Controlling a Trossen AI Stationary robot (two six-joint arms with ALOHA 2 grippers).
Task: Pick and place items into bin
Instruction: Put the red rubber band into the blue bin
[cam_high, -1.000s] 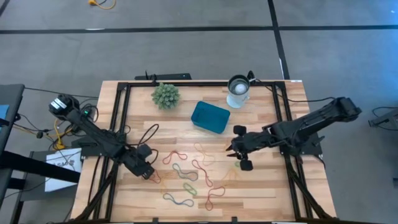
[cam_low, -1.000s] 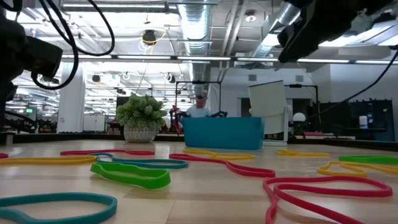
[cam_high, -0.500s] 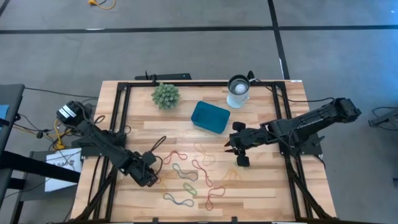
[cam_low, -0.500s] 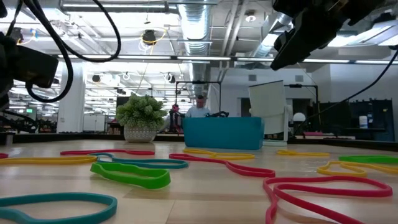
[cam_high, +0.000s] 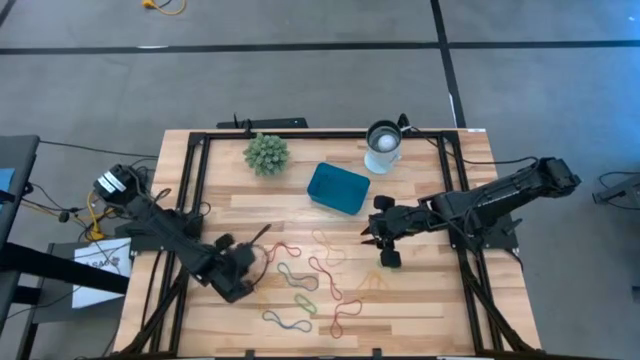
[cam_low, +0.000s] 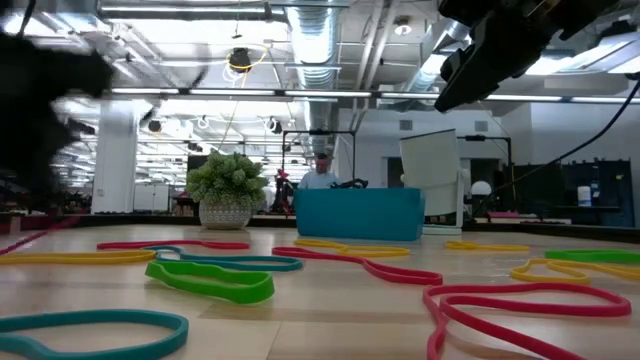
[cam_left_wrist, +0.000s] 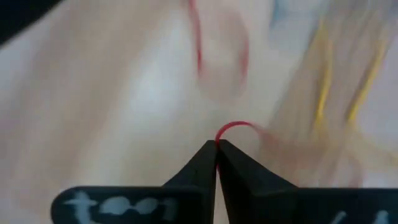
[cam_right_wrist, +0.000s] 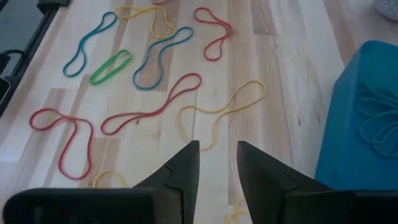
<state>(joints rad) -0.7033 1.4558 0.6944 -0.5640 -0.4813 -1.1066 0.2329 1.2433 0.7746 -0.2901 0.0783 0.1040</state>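
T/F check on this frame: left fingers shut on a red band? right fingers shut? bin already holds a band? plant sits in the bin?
1. The left gripper is shut on a red band. True.
2. The right gripper is shut. False: its fingers stand apart, holding nothing.
3. The bin already holds a band. True: a blue loop lies inside.
4. The plant sits in the bin. False: it stands on the table beside it.

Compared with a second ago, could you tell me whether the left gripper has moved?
Yes. In the high view the left gripper has shifted toward the teal bin, and it is now shut on a red band.
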